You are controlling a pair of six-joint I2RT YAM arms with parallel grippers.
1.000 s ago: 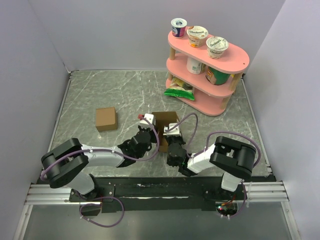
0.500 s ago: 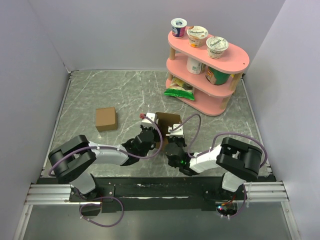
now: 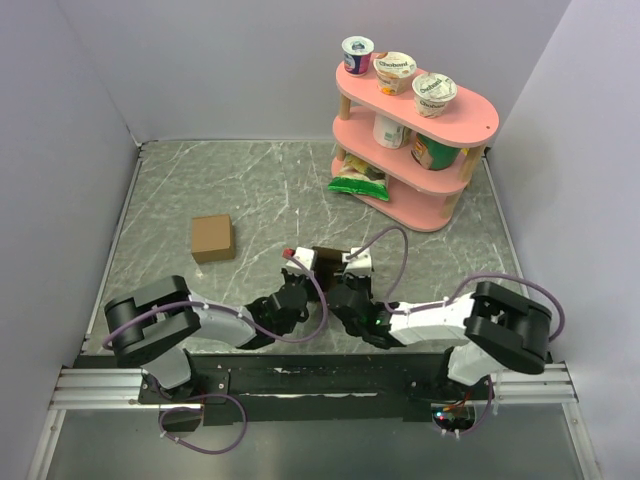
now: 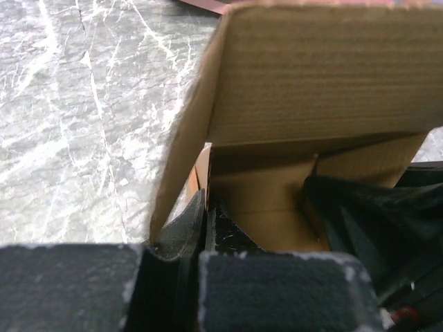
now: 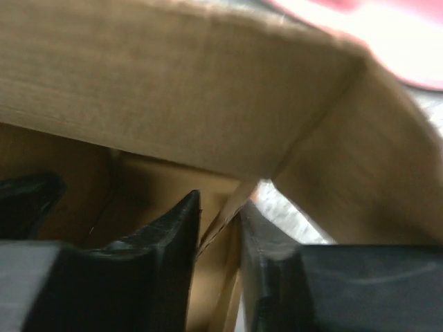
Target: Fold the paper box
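Two grippers are at the paper box (image 3: pixel 328 251), near the middle of the table (image 3: pixel 200 180). The left gripper (image 4: pixel 202 216) has its fingers shut on one wall; the right gripper's are opening at the opposite wall. Walls stand up; I judge the top flaps are not yet closed.

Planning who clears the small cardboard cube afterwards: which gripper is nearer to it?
Left. The left gripper is at the paper box on the side facing the cardboard cube. The right gripper is letting go of the box's opposite side, farther from it.
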